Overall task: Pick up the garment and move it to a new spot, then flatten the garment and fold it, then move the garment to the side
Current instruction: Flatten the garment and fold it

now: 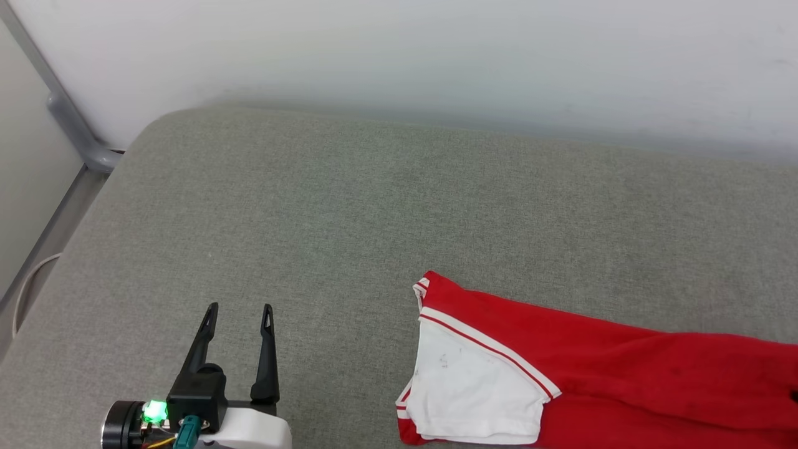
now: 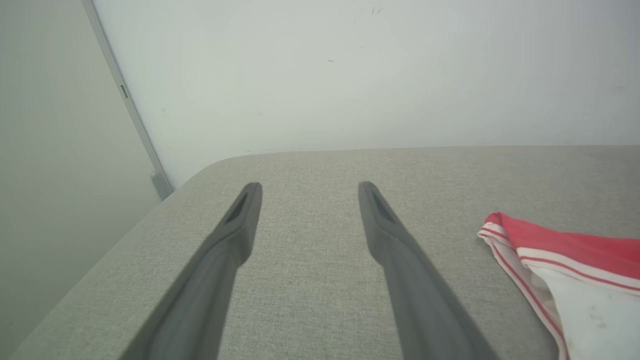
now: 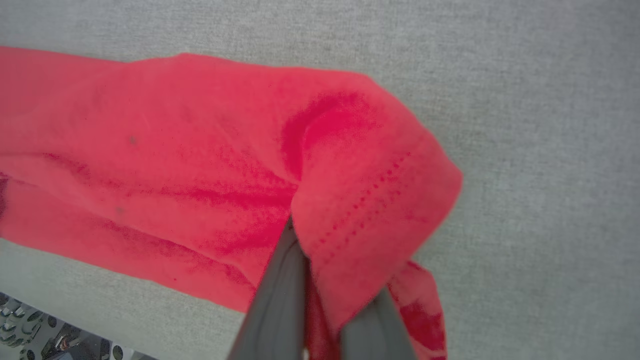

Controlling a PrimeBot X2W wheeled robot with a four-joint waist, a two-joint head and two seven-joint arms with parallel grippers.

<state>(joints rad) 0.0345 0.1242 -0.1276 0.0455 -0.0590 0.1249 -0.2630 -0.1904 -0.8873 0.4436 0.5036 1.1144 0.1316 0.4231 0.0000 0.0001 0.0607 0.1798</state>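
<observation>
The left gripper (image 1: 240, 310) sat low at the robot's left side, its two long dark fingers (image 2: 235, 240) spread wide apart and empty, pointing forward, a green light (image 1: 154, 410) glowing at its wrist. The right gripper (image 3: 322, 300) had its fingers drawn close together, pinched on a fold of the garment (image 3: 150, 150), whose cloth draped over and hid their tips.

Red jersey (image 1: 623, 368) with a white sleeve (image 1: 467, 386) and red-and-white striped trim; speckled grey worktop (image 1: 312, 218); black left tool (image 1: 240, 307); pale wall (image 1: 436, 50).
</observation>
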